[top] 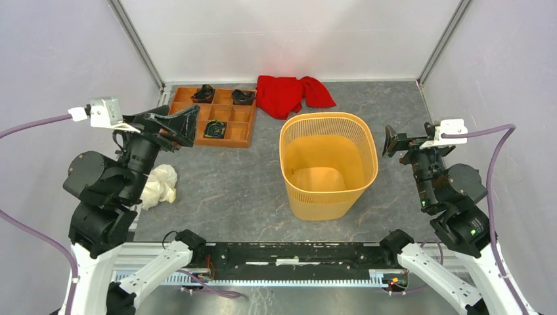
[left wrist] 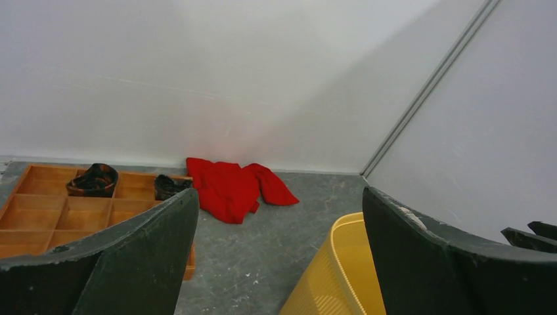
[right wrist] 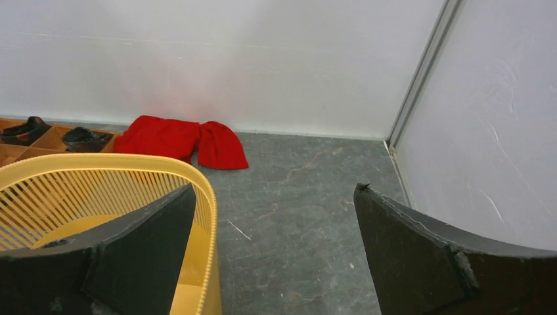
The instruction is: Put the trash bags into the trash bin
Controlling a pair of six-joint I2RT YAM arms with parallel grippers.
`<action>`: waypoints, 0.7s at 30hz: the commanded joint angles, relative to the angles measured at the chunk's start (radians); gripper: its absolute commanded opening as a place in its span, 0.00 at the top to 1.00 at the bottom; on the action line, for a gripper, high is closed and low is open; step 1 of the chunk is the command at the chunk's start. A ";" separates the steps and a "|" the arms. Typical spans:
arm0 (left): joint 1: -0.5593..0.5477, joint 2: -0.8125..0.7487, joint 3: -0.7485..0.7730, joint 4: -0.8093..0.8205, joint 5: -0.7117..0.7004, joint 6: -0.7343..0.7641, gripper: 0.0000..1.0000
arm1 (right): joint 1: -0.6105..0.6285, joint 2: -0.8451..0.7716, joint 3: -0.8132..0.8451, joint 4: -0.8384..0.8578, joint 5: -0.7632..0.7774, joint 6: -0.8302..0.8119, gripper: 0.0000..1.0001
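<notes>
Hovering spread and empty — my left fingers [left wrist: 134, 259] near the crumpled trash bag [top: 158, 186] (the nearer reach, I judge), my right fingers [right wrist: 420, 252] beside the trash bin [top: 328, 200].

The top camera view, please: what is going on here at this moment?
Nothing is being held now. The left end effector and the right end effector are both open and empty, above the table. The trash bag lies crumpled on the table beside the left arm, outside the trash bin. The bin stands upright in the middle, with no bag inside.
</notes>
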 commanded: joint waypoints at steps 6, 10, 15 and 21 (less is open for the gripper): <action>0.091 -0.066 -0.106 -0.021 0.137 -0.092 0.00 | -0.137 -0.031 -0.043 -0.030 -0.128 0.135 0.02; 0.111 -0.065 -0.137 -0.064 0.193 -0.113 0.00 | -0.164 -0.038 -0.060 -0.035 -0.151 0.177 0.02; 0.124 -0.027 -0.193 -0.134 0.254 -0.129 0.00 | -0.182 -0.042 -0.066 -0.049 -0.171 0.223 0.02; 0.129 0.014 -0.412 -0.189 0.309 -0.168 0.00 | -0.188 -0.072 -0.091 -0.032 -0.218 0.244 0.02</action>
